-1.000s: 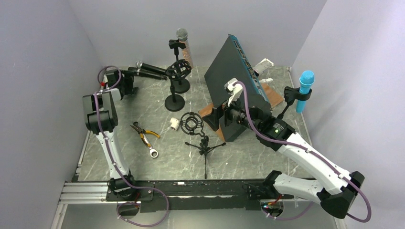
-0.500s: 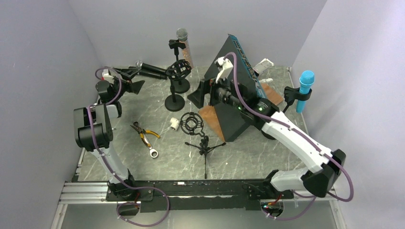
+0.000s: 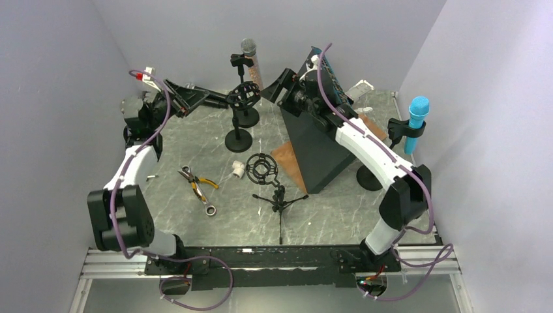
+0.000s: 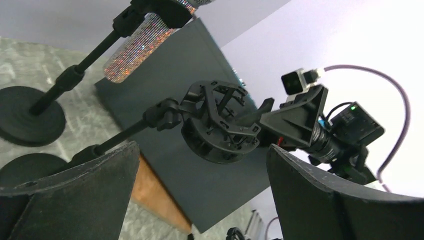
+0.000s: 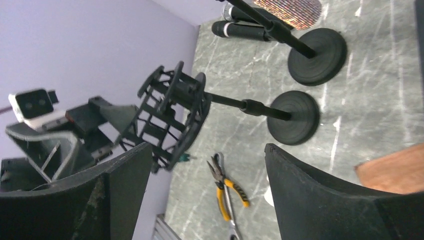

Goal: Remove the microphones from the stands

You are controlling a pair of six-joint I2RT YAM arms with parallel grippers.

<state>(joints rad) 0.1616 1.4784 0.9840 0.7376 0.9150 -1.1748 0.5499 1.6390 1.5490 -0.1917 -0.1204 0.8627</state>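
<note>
- Nothing is removed yet: the glittery microphone (image 3: 248, 47) sits clipped in its far stand (image 3: 246, 119), untouched.
- Left gripper (image 4: 202, 147) and right gripper (image 5: 207, 147) both gape wide and empty, flanking the empty shock mount (image 3: 243, 94).
- A second ago the right arm sat high by the black board (image 3: 316, 156); both arms have since reached in toward the stands.

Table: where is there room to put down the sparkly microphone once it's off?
The biggest bare patch of table is at the near edge, right of the tripod stand, in front of the black box. Another lies between the wrench and the tripod. It is crowded at the back, around the round-base stands and shock mount.
</note>
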